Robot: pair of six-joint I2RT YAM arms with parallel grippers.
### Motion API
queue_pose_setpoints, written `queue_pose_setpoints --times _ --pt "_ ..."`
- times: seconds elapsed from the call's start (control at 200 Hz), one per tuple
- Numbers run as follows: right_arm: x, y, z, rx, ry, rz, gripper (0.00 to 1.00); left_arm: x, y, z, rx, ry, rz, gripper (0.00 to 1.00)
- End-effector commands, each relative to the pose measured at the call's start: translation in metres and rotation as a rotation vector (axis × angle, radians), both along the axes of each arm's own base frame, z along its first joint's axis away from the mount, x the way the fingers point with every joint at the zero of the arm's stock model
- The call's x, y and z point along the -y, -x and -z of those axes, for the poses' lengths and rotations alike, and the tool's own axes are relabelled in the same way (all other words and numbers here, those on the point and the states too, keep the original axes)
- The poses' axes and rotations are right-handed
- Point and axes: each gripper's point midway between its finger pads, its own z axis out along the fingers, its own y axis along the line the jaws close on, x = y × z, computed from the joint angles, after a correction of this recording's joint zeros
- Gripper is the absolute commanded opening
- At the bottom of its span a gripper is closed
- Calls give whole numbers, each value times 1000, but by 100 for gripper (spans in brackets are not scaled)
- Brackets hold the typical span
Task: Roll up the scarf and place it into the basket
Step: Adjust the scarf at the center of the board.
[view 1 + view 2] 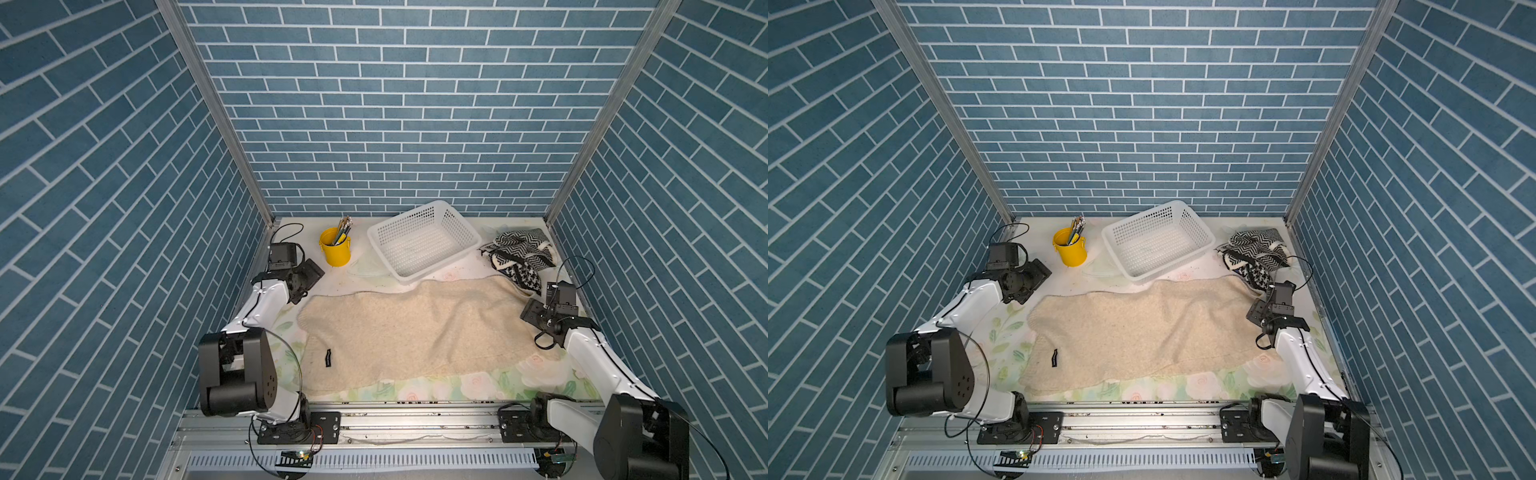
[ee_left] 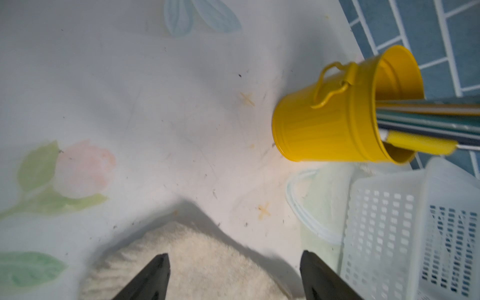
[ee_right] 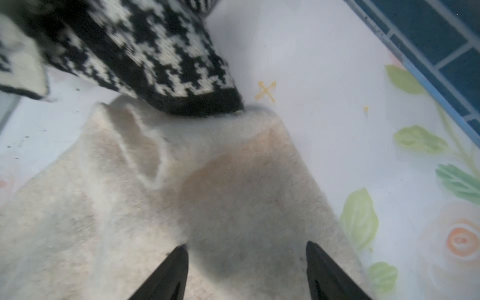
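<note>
So, step in hand: the approach to a first grasp, by my reading; no rolling is done yet.
Scarf: the cream, fuzzy, rectangular woollen scarf (image 1: 415, 332) lies spread out and unrolled across the middle of the floral-print table cover (image 1: 478, 386), its far edge reaching the basket's near corner.
Basket: the shallow white perforated plastic basket (image 1: 419, 216) stands empty at the back.
Left gripper (image 2: 233, 255): above the scarf's far left corner, fingers wide apart, nothing between them.
Right gripper (image 3: 246, 244): above the far right corner, fingers likewise apart and empty; whether either touches the wool I cannot tell.
Bystanders: a small yellow metal bucket (image 1: 336, 247) of pencils stands left of the basket; a black-and-white patterned knit cloth (image 3: 145, 52) overlaps the scarf's far right corner.
Next move, judged: both grippers lower, pinch the far edge, then turn it over towards the near side together and evenly.
Watch: the knit cloth may drag along.
</note>
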Motion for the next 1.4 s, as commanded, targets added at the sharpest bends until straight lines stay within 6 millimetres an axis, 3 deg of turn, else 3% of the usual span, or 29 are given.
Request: queue_pose_setpoints --times 0.0,0.155,0.275,0.405,0.49,0.59,0.67,0.855,1.02,1.2,1.335,1.395 --pt "3 -7 8 18 -29 38 74 17 45 25 -123 59 53 85" --pt "-7 -11 30 -26 -84 -11 72 42 59 49 -140 150 114 85" --pt "-24 -12 42 -33 -154 -71 66 51 63 81 -215 201 121 85" --pt "-42 -9 37 -37 -177 -149 65 31 79 119 -351 159 -1 85" --pt "-49 -9 21 -9 -161 -176 66 -1 88 126 -400 53 -125 84" --pt "-51 -9 2 22 -145 -196 67 -41 94 118 -436 -104 -241 85" --pt "-41 -8 -7 22 -84 -176 67 -67 91 103 -438 -236 -299 85" --pt "-36 -10 -12 31 -57 -167 70 -98 89 85 -478 -396 -351 86" --pt "-36 -7 -2 10 -55 -169 71 -134 88 66 -493 -538 -431 87" --pt "-33 -1 20 -62 -43 -159 73 -109 52 66 -383 -365 -304 86" --pt "-30 5 48 -139 -44 -139 73 -93 31 33 -253 -309 -214 85" --pt "-24 6 50 -138 -19 -110 72 -86 25 17 -207 -291 -173 85"
